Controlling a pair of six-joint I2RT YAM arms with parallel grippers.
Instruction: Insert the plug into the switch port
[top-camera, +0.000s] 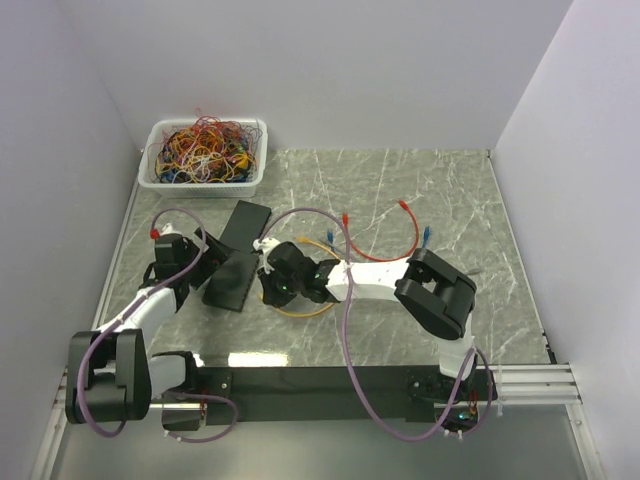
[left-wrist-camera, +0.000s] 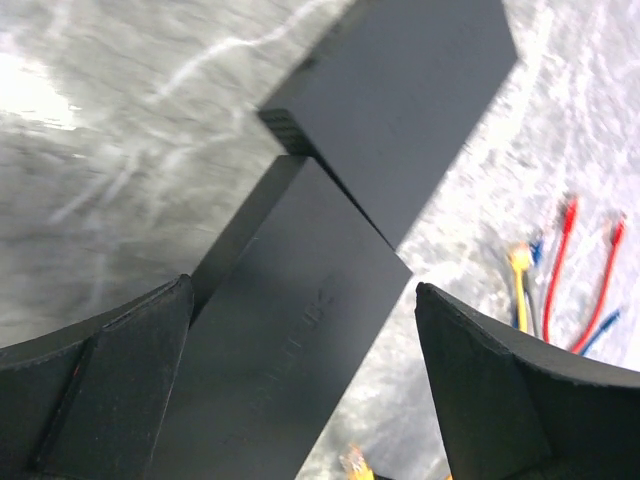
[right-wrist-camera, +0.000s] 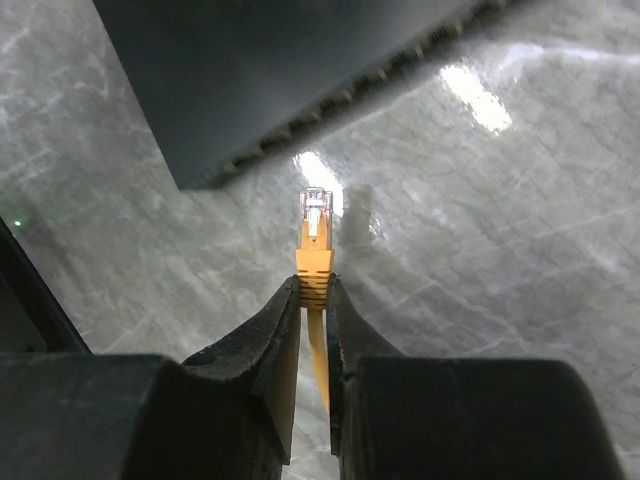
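No brand or label readable anywhere. A faint embossed mark on top of the front switch (left-wrist-camera: 290, 340) showed only in the left wrist view and was too blurred to read.

Top view: front switch (top-camera: 230, 282) lay flat on the marbled table (top-camera: 460, 200). The rear switch (top-camera: 245, 222) sat just behind it, corner to corner. The white bin (top-camera: 200, 187), well behind the front switch against the back wall, held a tangle of coloured cables (top-camera: 205, 150). Loose red cable (top-camera: 390, 235) with red-tipped ends lay right of the front switch.

Left gripper (top-camera: 205, 268) sat at the front switch's left side. In its wrist view the jaws were spread wide with the front switch between the fingers (left-wrist-camera: 100, 390); contact could not be told.

Right gripper (top-camera: 266, 280) sat just right of the front switch, its orange cable (top-camera: 300, 308) looping behind it.

Only the right wrist view showed the grip: right gripper (right-wrist-camera: 313, 300) jaws pinching the orange plug (right-wrist-camera: 315, 250) by its boot, clear tip pointing at a port row (right-wrist-camera: 330, 112), near it but apart. Which switch that row belonged to could not be told there.

The left wrist and top views showed a yellow plug (left-wrist-camera: 518, 258) right of the front switch.
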